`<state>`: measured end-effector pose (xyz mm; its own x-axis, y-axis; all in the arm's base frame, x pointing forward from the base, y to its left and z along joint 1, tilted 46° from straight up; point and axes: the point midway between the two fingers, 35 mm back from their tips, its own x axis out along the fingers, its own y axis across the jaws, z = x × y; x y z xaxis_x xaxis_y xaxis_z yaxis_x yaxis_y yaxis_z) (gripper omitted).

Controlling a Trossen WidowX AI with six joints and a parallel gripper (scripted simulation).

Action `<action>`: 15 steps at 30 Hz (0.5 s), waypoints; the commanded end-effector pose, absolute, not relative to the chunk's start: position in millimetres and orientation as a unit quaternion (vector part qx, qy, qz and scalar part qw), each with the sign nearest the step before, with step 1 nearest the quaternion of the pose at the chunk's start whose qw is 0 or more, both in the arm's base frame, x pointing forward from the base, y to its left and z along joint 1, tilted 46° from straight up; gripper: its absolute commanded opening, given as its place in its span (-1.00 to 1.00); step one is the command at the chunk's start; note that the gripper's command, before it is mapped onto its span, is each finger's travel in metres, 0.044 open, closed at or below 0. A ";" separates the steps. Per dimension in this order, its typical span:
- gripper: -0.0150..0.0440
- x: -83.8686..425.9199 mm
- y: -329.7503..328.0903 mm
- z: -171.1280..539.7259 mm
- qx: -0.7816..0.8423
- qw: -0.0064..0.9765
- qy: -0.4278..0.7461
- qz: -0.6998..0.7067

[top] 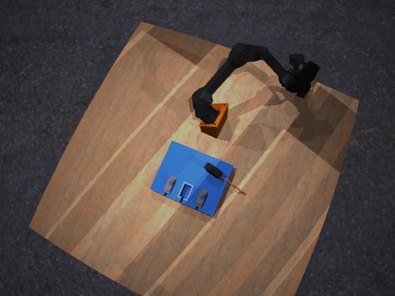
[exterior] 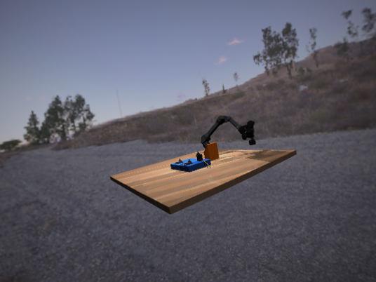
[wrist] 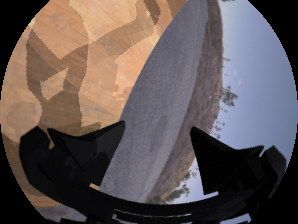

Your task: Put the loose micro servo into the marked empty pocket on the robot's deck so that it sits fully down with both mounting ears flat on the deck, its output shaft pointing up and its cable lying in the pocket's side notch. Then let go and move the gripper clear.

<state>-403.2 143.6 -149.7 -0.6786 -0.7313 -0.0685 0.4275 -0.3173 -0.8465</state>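
The loose micro servo is black and stands on the blue deck, near its right edge in the top view, with its shaft end up. Its orange cable runs off the deck edge onto the table. The marked empty pocket has a white outline and lies between two grey servos. My gripper is open and empty, its two fingers wide apart in the wrist view. It is raised high, far from the servo and deck, over the table's far right side in the top view.
Grey servos sit in the deck on both sides of the pocket. The orange block stands by the arm's base, behind the deck. The wooden table ends near the gripper.
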 end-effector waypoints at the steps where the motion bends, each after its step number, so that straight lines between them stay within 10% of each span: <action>1: 0.95 -403.0 144.6 -149.8 -0.164 0.364 0.456 -0.796; 15: 1.00 -390.0 193.0 -157.4 -0.031 0.329 0.396 -0.856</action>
